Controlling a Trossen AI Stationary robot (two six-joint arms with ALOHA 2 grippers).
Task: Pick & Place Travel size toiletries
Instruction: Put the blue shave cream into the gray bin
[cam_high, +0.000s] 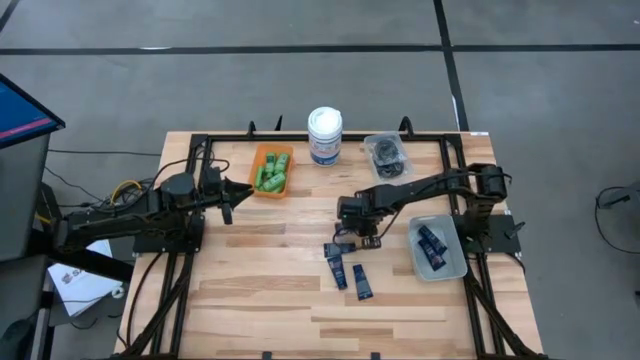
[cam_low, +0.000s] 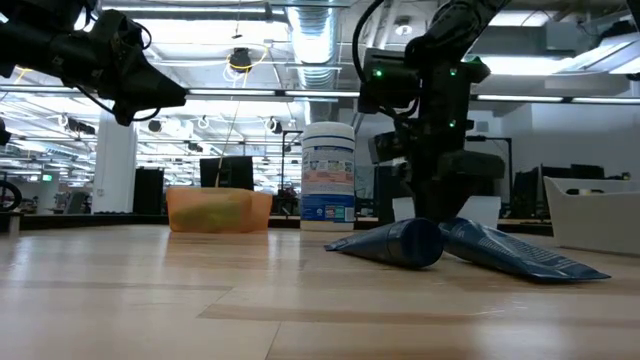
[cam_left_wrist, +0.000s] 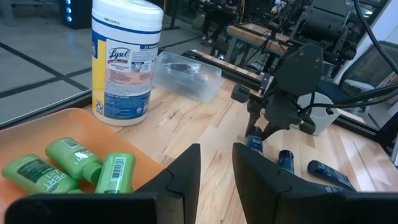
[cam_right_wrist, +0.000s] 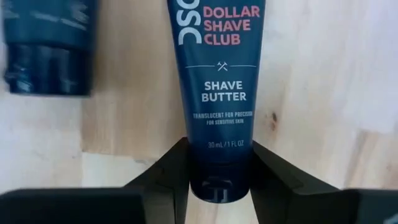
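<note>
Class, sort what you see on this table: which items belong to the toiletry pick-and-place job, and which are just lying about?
Belongs to the job:
- navy tubes loose on the table, one between the right gripper fingers
- navy tubes in the clear bin
- green bottles in the orange bin
- black discs

Lying about:
- white wipes canister

The left gripper waits, mostly shut, near the orange bin.

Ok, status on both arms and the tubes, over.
Right tool down on the table, fingers either side of a navy tube's cap. Left tool mostly shut, waiting by the orange bin. Three more tubes loose beside it; nothing blocking.
</note>
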